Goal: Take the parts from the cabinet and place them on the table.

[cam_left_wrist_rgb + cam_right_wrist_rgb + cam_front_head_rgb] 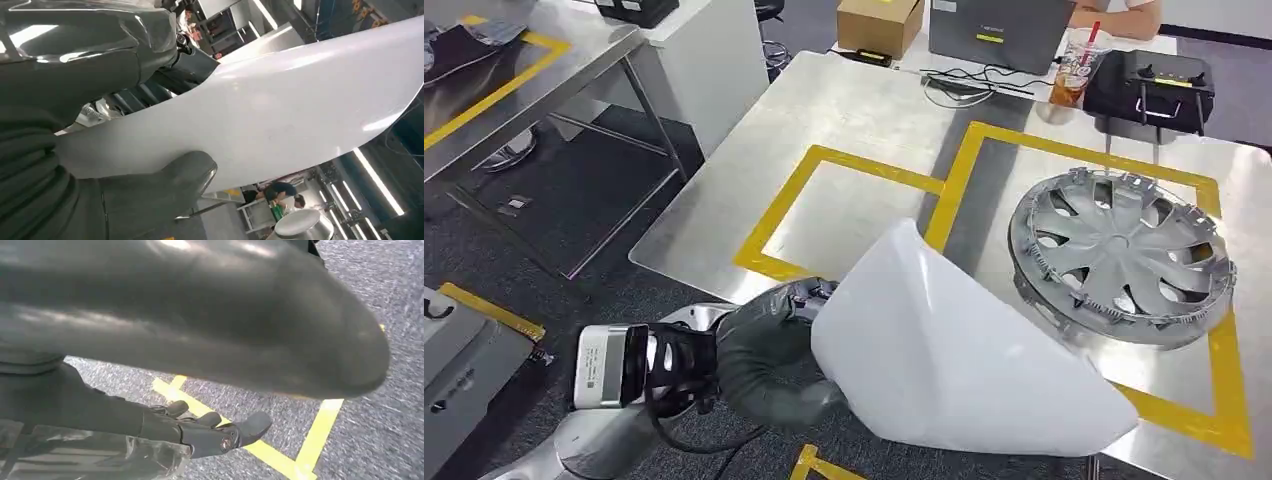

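My left hand [769, 350] grips a large white curved panel [954, 350] by its edge and holds it tilted over the front edge of the steel table [874, 110]. In the left wrist view the thumb [170, 190] presses on the white panel [280, 110] from one side, with the dark fingers on the other side. A silver wheel cover [1121, 255] lies flat on the table inside the right yellow-taped square, just beyond the panel's far edge. My right hand [200, 340] hangs over the grey floor with its fingers [220, 432] stretched out and nothing in them.
A second yellow-taped square [844, 205] marks the table left of the wheel cover. At the table's far end stand a cardboard box [879, 25], a laptop [999, 30], a drink cup [1074, 70] and a black case [1149, 85]. Another steel table [484, 80] stands to the left.
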Controlling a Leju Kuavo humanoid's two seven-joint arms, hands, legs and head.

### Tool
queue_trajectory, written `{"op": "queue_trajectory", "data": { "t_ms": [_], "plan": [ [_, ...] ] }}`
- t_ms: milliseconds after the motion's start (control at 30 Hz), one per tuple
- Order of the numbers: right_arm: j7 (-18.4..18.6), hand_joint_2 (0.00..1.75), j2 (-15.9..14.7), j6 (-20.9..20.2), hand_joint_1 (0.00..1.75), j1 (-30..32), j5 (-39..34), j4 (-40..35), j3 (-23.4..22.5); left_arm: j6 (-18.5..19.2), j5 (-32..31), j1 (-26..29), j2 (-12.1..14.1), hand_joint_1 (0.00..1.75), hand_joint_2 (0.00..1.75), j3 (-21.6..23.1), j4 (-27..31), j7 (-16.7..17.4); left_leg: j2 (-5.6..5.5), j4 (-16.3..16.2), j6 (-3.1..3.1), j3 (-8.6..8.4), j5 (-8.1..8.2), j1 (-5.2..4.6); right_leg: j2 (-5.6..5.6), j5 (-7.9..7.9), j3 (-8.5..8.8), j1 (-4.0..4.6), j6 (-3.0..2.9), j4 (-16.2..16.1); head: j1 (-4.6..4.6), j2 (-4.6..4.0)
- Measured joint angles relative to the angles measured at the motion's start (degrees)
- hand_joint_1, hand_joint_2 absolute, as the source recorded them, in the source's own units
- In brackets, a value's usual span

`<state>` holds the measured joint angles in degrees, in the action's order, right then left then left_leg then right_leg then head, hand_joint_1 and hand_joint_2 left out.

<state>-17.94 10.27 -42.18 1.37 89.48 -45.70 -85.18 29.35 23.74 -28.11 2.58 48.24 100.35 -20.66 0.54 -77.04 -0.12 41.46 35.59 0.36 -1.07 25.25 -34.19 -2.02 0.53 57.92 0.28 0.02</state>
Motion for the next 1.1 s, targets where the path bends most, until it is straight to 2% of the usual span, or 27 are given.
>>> {"op": "queue_trajectory", "data": {
  "t_ms": [33, 67, 133, 167, 200, 300, 333, 367, 400, 467, 500, 533, 567, 600, 633, 667, 700, 733, 800, 833, 867, 900, 967, 1000, 1033, 1067, 1100],
  "plan": [
    [0.00, 0.00, 0.02, -0.04, 0.00, 0.01, 0.04, -0.02, -0.11, -0.02, 0.00, 0.02, 0.00, 1.75, 1.75, 0.00, 0.00, 0.00, -0.01, 0.53, 0.07, 0.40, -1.35, 0.10, -0.37, 0.08, 0.19, 0.00, -0.05, 0.00, -0.02, 0.00],
    [0.00, 0.00, 0.02, -0.09, 0.00, -0.01, 0.04, 0.00, -0.28, -0.04, 0.00, 0.00, 0.00, 1.75, 1.75, 0.00, 0.00, 0.05, -0.12, 3.85, 0.19, -0.68, -4.06, 0.16, -0.86, 0.24, 0.48, 0.01, 0.08, 0.00, 0.00, -0.02],
    [0.00, 0.00, 0.09, -0.09, 0.00, -0.15, 0.13, -0.02, -0.44, -0.07, -0.02, -0.05, 0.00, 1.75, 1.75, -0.02, 0.22, 0.13, -1.10, 14.19, 0.78, -5.11, -10.01, 0.21, -1.71, 0.46, 1.09, 0.03, 0.19, -0.02, -0.02, 0.00],
    [0.00, 0.00, 0.22, -0.11, 0.00, -0.16, 0.13, -0.02, -0.48, -0.07, -0.02, -0.13, 0.00, 1.75, 1.75, -0.02, 0.39, 0.13, -2.64, 17.79, 1.18, -6.58, -10.87, 0.20, -1.98, 0.56, 1.06, -0.10, 0.38, -0.10, 0.04, -0.02],
    [0.00, 0.00, 0.24, -0.11, 0.00, -0.31, 0.13, -0.09, -0.50, -0.07, -0.04, -0.23, 0.00, 1.75, 1.75, -0.02, 0.50, 0.15, -2.78, 18.66, 1.30, -7.03, -10.22, 0.04, -2.42, 0.61, 0.78, 0.36, 0.71, -0.03, 0.02, 0.00],
    [0.00, 0.00, 0.28, -0.11, 0.00, -0.01, 0.20, -0.15, -0.74, -0.07, -0.11, -0.33, -0.02, 1.75, 1.75, -0.02, 0.61, 0.20, -2.41, 18.62, 1.70, -6.94, -10.14, -0.37, -2.94, 0.41, 0.60, -0.11, 1.86, -0.53, -0.02, -0.02],
    [0.00, 0.00, 0.30, -0.15, 0.00, -0.03, 0.20, -0.22, -0.83, -0.07, -0.13, -0.38, -0.13, 1.75, 1.75, -0.04, 0.81, 0.26, -1.97, 19.78, 2.29, -7.71, -10.79, 0.19, -2.51, 0.52, 0.48, -0.04, 2.09, -0.17, 0.02, 0.00],
    [0.00, 0.00, 0.35, -0.22, 0.00, -0.04, 0.26, -0.24, -0.83, -0.09, -0.15, -0.47, -0.22, 1.75, 1.75, 0.00, 0.85, 0.26, -1.60, 20.17, 2.51, -8.13, -10.95, 0.12, -0.90, 1.09, -0.19, 0.13, 2.02, 1.00, 0.22, -0.02],
    [0.00, 0.00, 0.35, -0.26, 0.00, -0.12, 0.37, -0.28, -0.83, -0.09, -0.15, -0.63, -0.26, 1.75, 1.75, 0.00, 0.96, 0.26, -1.38, 20.23, 2.76, -8.21, -10.96, 0.08, -0.12, 2.75, -1.68, 0.25, 1.61, 4.07, 0.20, -0.02],
    [-0.02, 0.00, 0.28, -0.37, 0.00, -0.42, 0.37, -0.50, -0.85, -0.13, -0.24, -0.48, -0.24, 1.75, 1.75, 0.07, 0.96, 0.48, -0.53, 20.21, 3.02, -8.16, -10.83, -0.28, 0.17, 6.51, -6.77, 0.27, 1.10, 13.91, 0.13, -0.02],
    [-0.02, 0.00, 0.28, -0.44, 0.00, -0.40, 0.42, -0.52, -0.88, -0.13, -0.26, -0.42, -0.24, 1.75, 1.75, 0.11, 0.96, 0.50, -0.31, 20.20, 3.07, -8.14, -10.80, -0.38, 0.19, 7.28, -8.27, 0.27, 1.20, 16.78, 0.15, -0.02],
    [-0.02, 0.00, 0.28, -0.50, 0.00, -0.34, 0.53, -0.57, -0.90, -0.13, -0.26, -0.38, -0.24, 1.75, 1.75, 0.18, 0.96, 0.52, 0.04, 20.20, 3.12, -8.20, -10.74, -0.43, 0.27, 7.14, -8.97, 0.27, 1.62, 17.90, 0.13, -0.02],
    [-0.02, 0.00, 0.30, -0.52, 0.00, -0.25, 0.52, -0.57, -0.92, -0.15, -0.26, -0.38, -0.24, 1.75, 1.75, 0.22, 0.96, 0.55, 0.25, 20.17, 3.11, -8.25, -10.68, -0.43, 0.39, 6.00, -8.06, 0.26, 2.14, 15.84, 0.17, 0.00],
    [-0.02, 0.00, 0.28, -0.55, 0.00, -0.22, 0.55, -0.59, -0.94, -0.13, -0.26, -0.39, -0.26, 1.75, 1.75, 0.22, 0.96, 0.55, 0.47, 20.09, 2.99, -8.31, -10.57, -0.41, 0.65, 4.07, -6.05, 0.22, 2.73, 11.61, 0.15, -0.02],
    [-0.02, 0.00, 0.24, -0.57, 0.00, -0.26, 0.55, -0.66, -0.94, -0.13, -0.26, -0.41, -0.26, 1.75, 1.75, 0.24, 0.96, 0.55, 0.71, 19.84, 2.74, -8.36, -10.35, -0.37, 1.53, 1.71, -2.93, 0.22, 3.29, 5.41, 0.15, -0.02],
    [-0.02, 0.00, 0.17, -0.59, 0.00, -0.38, 0.55, -0.70, -0.92, -0.13, -0.26, -0.46, -0.26, 1.75, 1.75, 0.24, 0.96, 0.55, 0.94, 19.35, 2.40, -8.30, -10.00, -0.45, 3.18, 0.44, -0.44, 0.24, 3.40, 0.67, 0.20, -0.02],
    [-0.02, 0.00, 0.17, -0.59, 0.00, -0.50, 0.55, -0.72, -0.94, -0.15, -0.26, -0.49, -0.26, 1.75, 1.75, 0.20, 1.01, 0.55, 1.19, 18.74, 1.98, -8.04, -9.42, -1.01, 3.17, 0.30, -0.07, 0.62, 2.42, 0.14, 0.17, -0.02],
    [-0.04, 0.00, 0.19, -0.61, 0.00, -0.61, 0.55, -0.90, -0.92, -0.17, -0.35, -0.48, -0.26, 1.75, 1.75, 0.22, 1.01, 0.59, 1.36, 18.74, 1.86, -8.09, -9.41, -0.97, 2.47, 0.20, -0.15, 0.58, 1.80, 0.14, -0.04, 0.00],
    [-0.04, 0.00, 0.28, -0.66, 0.00, -0.51, 0.55, -0.92, -1.01, -0.22, -0.35, -0.51, -0.26, 1.75, 1.75, 0.22, 1.03, 0.59, 2.02, 18.84, 1.58, -8.31, -9.34, -0.80, 1.90, 0.19, -0.26, 0.85, 1.18, 0.13, 0.04, -0.02],
    [-0.04, 0.00, 0.30, -0.68, 0.00, -0.49, 0.57, -0.94, -1.07, -0.22, -0.35, -0.55, -0.26, 1.75, 1.75, 0.20, 1.03, 0.59, 2.26, 18.69, 1.30, -8.32, -9.10, -0.68, 1.59, 0.05, -0.12, 0.43, 0.81, 0.01, 0.07, 0.00],
    [-0.04, 0.00, 0.41, -0.70, 0.00, -0.47, 0.55, -0.94, -1.12, -0.22, -0.35, -0.57, -0.26, 1.75, 1.75, 0.22, 1.07, 0.59, 1.35, 17.75, 0.76, -7.75, -8.26, -0.41, 1.18, 0.03, 0.03, 0.22, 0.65, -0.04, 0.07, -0.02],
    [-0.04, 0.00, 0.37, -0.70, 0.00, -0.49, 0.59, -1.01, -1.18, -0.22, -0.35, -0.60, -0.22, 1.75, 1.75, 0.20, 1.12, 0.59, 0.57, 15.10, 0.45, -6.75, -6.50, -0.27, 0.98, 0.11, 0.15, 0.17, 0.46, -0.04, -0.20, 0.00],
    [-0.04, 0.00, 0.37, -0.70, 0.00, -0.57, 0.59, -1.09, -1.27, -0.42, -0.44, -0.50, -0.13, 1.75, 1.75, 0.20, 1.18, 0.66, 0.07, 5.81, -0.03, -2.35, -2.19, 0.03, 0.29, 0.11, 0.16, 0.22, 0.14, -0.03, -0.22, -0.02],
    [-0.04, 0.00, 0.37, -0.70, 0.00, -0.52, 0.59, -1.09, -1.33, -0.46, -0.52, -0.32, -0.07, 1.75, 1.75, 0.22, 1.16, 0.81, 0.07, 1.81, -0.13, -0.26, -1.07, 0.10, -0.10, 0.12, 0.18, 0.25, 0.13, -0.02, -0.20, -0.02],
    [-0.04, 0.00, 0.39, -0.72, 0.00, -0.51, 0.59, -1.09, -1.40, -0.48, -0.61, -0.20, 0.00, 1.75, 1.75, 0.22, 1.16, 0.83, 0.07, 0.40, -0.11, 0.67, -1.34, 0.16, -0.51, 0.13, 0.21, 0.24, 0.13, -0.02, -0.20, -0.02],
    [-0.04, 0.00, 0.39, -0.74, 0.00, -0.50, 0.59, -1.09, -1.44, -0.48, -0.68, -0.15, 0.04, 1.75, 1.75, 0.22, 1.18, 0.85, -0.01, 2.00, 0.00, 0.17, -2.90, 0.21, -0.97, 0.13, 0.30, 0.24, 0.15, -0.02, -0.22, -0.02],
    [-0.04, 0.00, 0.41, -0.79, 0.00, -0.51, 0.59, -1.09, -1.49, -0.48, -0.70, -0.16, 0.07, 1.75, 1.75, 0.22, 1.20, 0.90, -0.10, 5.70, 0.16, -1.47, -5.23, 0.23, -1.43, 0.14, 0.42, 0.24, 0.16, -0.02, -0.20, -0.02]
  ]
}}
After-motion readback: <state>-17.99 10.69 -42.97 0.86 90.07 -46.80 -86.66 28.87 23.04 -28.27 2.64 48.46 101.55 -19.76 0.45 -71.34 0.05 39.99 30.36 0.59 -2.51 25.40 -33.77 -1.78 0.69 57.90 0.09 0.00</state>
